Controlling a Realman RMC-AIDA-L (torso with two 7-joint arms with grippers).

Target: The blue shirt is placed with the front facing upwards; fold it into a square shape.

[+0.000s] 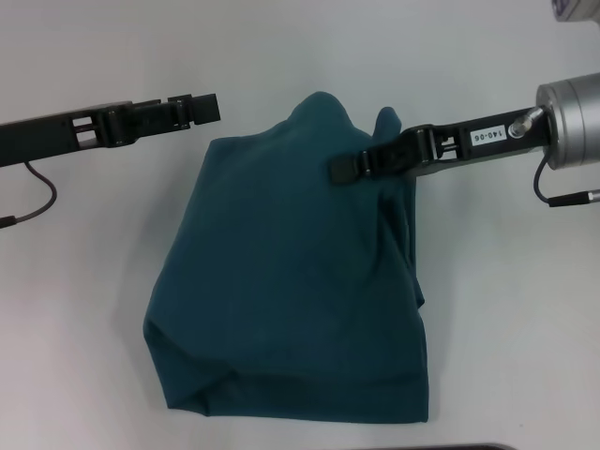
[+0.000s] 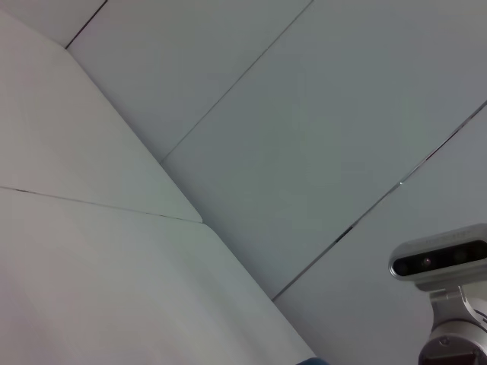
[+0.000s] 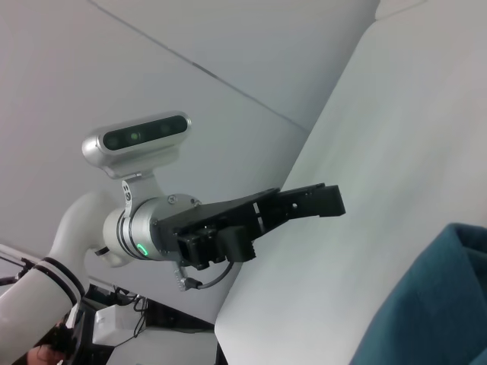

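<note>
Nearest the robot, the blue shirt (image 1: pixel 291 291) lies on the white table (image 1: pixel 84 309), already folded into a rough, lopsided rectangle. Only plain teal fabric faces up; no lettering shows. The near hem is rumpled, with a rounded bulge at the near-left corner. A crease runs down the right side, where a layer of fabric overlaps.

Farther back, the far edge of the shirt rises in an uneven hump. The right gripper (image 1: pixel 343 169) reaches in from the right, and its dark tip lies over the far-right part of the cloth. I cannot tell whether its jaws are pinching fabric or merely resting there.

Farthest back on the left, the left gripper (image 1: pixel 208 106) hovers just beyond the far-left corner of the shirt, apart from it. It holds nothing, and its jaws are wide open.

The folding appears to be in a late stage, with the bundle compact but not yet square. The next move likely calls for flattening the far hump and evening the slanted left edge, without dragging the layers apart.
</note>
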